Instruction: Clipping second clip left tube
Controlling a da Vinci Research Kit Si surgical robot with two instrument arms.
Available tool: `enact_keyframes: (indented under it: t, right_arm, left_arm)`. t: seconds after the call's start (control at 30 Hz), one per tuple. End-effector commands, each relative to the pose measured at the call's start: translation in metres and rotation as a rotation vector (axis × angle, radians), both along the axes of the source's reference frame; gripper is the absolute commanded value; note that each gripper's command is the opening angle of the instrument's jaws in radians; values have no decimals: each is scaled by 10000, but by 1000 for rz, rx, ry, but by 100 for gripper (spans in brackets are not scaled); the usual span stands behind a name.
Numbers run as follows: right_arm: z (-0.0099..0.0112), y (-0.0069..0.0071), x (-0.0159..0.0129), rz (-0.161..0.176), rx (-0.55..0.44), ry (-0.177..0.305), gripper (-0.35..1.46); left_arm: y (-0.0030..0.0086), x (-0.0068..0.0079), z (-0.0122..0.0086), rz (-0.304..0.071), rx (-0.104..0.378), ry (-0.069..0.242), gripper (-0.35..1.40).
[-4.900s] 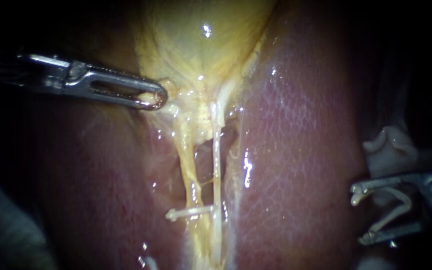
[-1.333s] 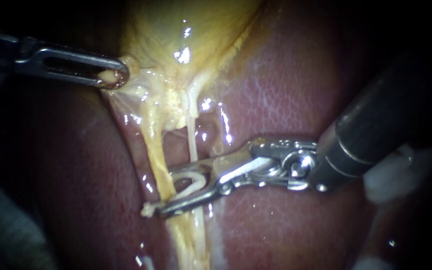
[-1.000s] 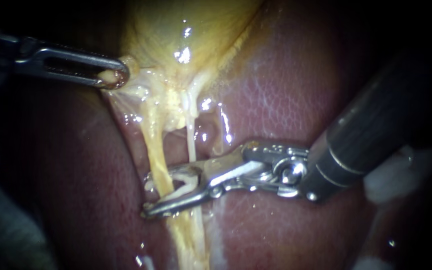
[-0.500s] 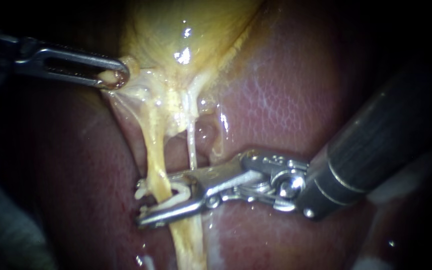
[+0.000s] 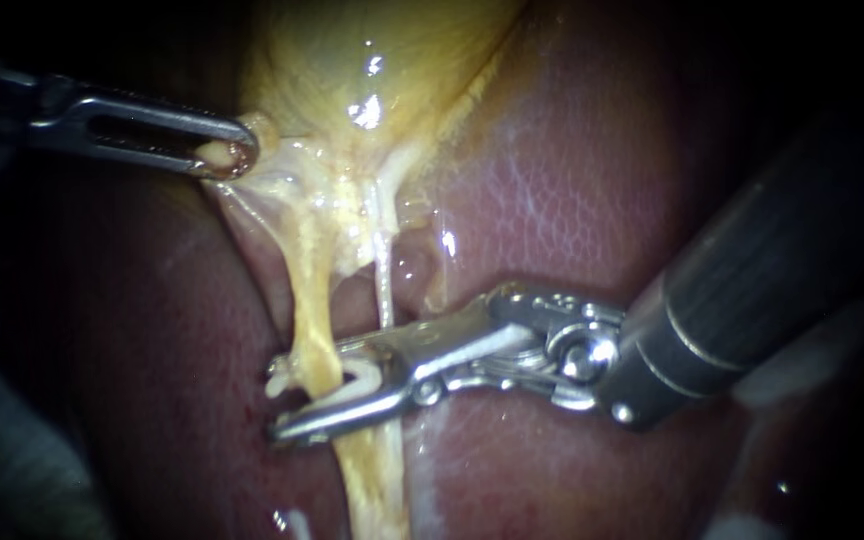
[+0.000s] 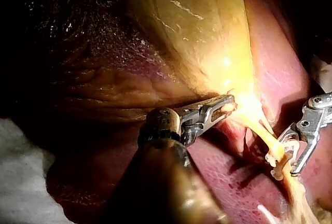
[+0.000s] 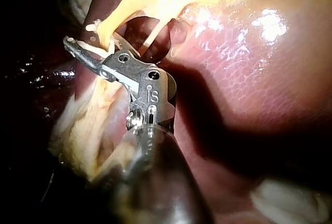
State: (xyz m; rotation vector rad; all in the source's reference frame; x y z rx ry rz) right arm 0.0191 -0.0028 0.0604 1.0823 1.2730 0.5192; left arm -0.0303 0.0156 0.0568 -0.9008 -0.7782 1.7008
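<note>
L instrument [image 5: 224, 155], upper left, jaws clamped on gallbladder [image 5: 372, 50]; R instrument [image 5: 308, 392], mid-frame, jaws holding open clip [image 5: 357, 374] round left tube [image 5: 312, 315].

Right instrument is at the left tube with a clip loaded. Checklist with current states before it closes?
1. Left instrument jaws shut on gallbladder tissue, tubes spread: ok.
2. Clip held in right instrument jaws: ok.
3. Left tube lies between the clip's legs: ok.
4. Clip's end shows past the tube's far side: ok.
5. Right tube outside the jaws: cannot tell, it runs behind the upper jaw.
6. Lower jaw free of liver: cannot tell.
</note>
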Motion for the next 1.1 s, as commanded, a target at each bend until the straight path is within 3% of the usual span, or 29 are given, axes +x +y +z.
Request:
enact_keyframes:
  t: [0.03, 0.53, 0.77, 1.1]
  right_arm:
    - [0, 0, -1, -1, 0, -1, 21]
    - [1, -4, -6, -5, 42, -17, -35]
    - [2, -7, -10, 16, 44, -27, -35]
    - [4, -11, -10, 14, 42, -27, -35]
  left_arm:
    - [0, 0, 0, 0, 0, 0, -35]
    - [0, 0, 0, 0, 0, 0, -35]
    - [0, 0, 0, 0, 0, 0, -35]
    - [0, 0, 0, 0, 0, 0, -35]
